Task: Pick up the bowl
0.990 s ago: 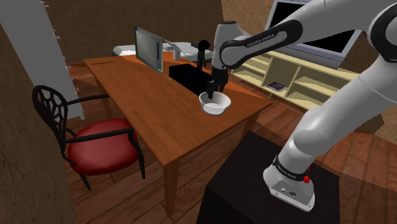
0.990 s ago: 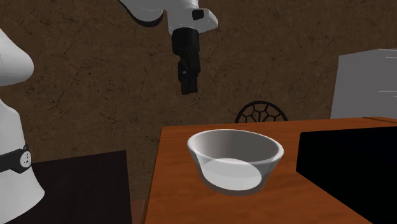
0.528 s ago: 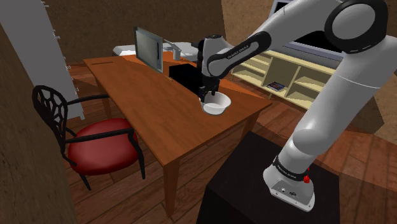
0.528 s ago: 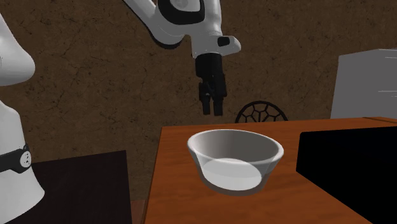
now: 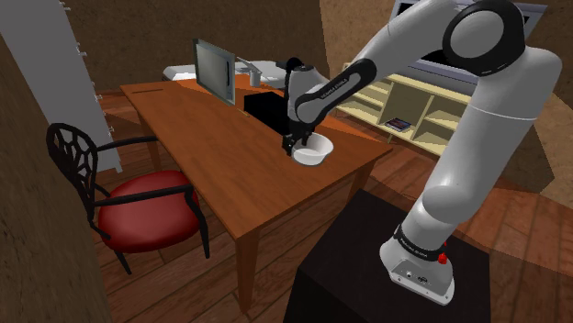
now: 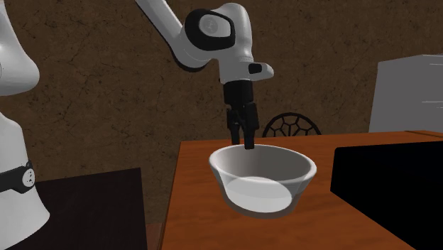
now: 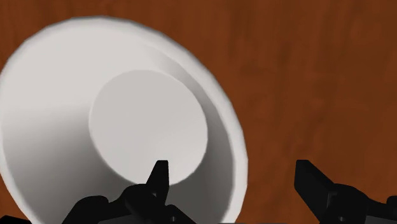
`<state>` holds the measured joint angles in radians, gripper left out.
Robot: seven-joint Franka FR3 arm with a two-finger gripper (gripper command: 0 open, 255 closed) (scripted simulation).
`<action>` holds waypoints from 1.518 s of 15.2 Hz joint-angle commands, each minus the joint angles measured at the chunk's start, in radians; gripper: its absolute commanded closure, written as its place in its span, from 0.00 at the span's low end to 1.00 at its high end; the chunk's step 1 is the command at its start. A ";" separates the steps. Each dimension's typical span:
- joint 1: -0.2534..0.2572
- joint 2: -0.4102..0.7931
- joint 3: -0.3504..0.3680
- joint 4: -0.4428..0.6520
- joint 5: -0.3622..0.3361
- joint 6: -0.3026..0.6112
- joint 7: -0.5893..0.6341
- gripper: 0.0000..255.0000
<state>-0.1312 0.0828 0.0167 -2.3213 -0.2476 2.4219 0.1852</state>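
White arm [image 5: 479, 138] arched high, wrist [image 6: 216, 32] angled downward, black end effector [image 6: 248, 142] near-vertical, fingers [image 7: 158, 175] well apart.

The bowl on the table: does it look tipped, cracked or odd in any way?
Nothing stands out. The bowl sits upright and whole on the wooden table, empty inside. The open gripper hangs over its rim, one finger above the inside, one outside.

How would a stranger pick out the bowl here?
Find the long wooden desk beside the red-seated chair. Near its end closest to the stand sits a bowl, next to a black box. The bowl is round and white, the box flat-sided and black.
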 commanded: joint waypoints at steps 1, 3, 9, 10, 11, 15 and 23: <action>0.000 0.012 -0.001 -0.007 -0.006 0.019 0.007 0.00; 0.001 0.011 0.000 -0.007 -0.006 0.019 0.007 1.00; 0.000 0.012 -0.001 -0.007 -0.006 0.019 0.007 1.00; 0.000 0.012 -0.001 -0.007 -0.006 0.019 0.007 1.00; 0.000 0.012 -0.001 -0.007 -0.006 0.019 0.007 1.00; 0.000 -0.017 0.001 0.003 0.006 -0.019 -0.006 1.00; 0.003 -0.088 0.005 0.038 0.031 -0.123 -0.035 1.00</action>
<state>-0.1291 0.0034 0.0211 -2.2880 -0.2188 2.3115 0.1530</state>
